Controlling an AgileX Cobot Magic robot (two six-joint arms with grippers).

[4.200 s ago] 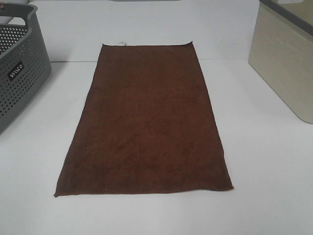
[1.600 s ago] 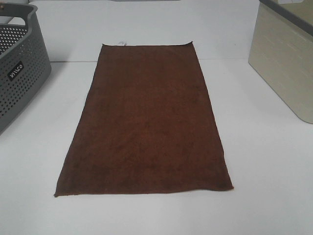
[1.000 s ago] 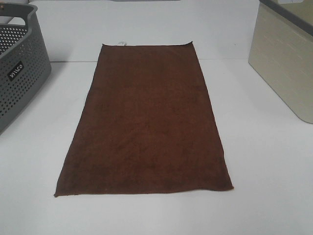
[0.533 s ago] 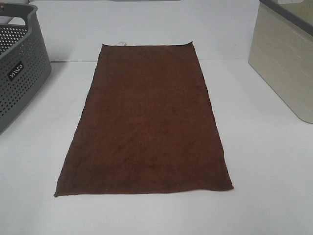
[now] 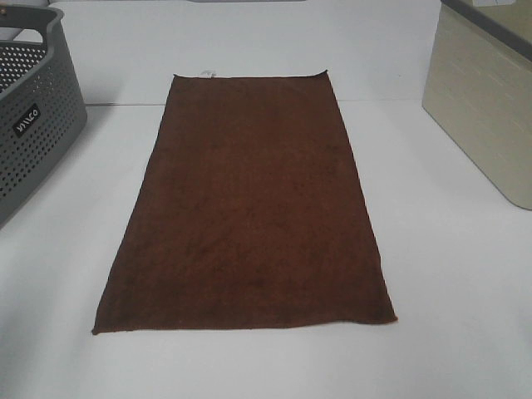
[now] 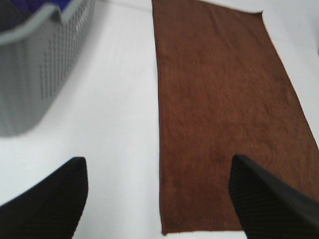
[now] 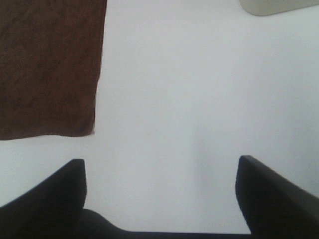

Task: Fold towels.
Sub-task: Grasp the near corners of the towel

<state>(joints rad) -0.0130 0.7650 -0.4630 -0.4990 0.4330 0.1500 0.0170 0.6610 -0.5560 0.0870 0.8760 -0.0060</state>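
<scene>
The dark reddish-brown towel [image 5: 248, 208] lies flat and unfolded on the white table, long side running away from me, with a small white tag [image 5: 209, 73] at its far short edge. No gripper shows in the high view. In the left wrist view my left gripper [image 6: 159, 199] is open and empty, above the table by the towel's [image 6: 224, 114] near left corner. In the right wrist view my right gripper [image 7: 162, 191] is open and empty over bare table, to the right of the towel's [image 7: 47, 64] near right corner.
A grey perforated basket [image 5: 33, 116] stands at the left edge of the table, also in the left wrist view [image 6: 35, 64]. A beige bin [image 5: 486, 100] stands at the right, its corner showing in the right wrist view [image 7: 279, 6].
</scene>
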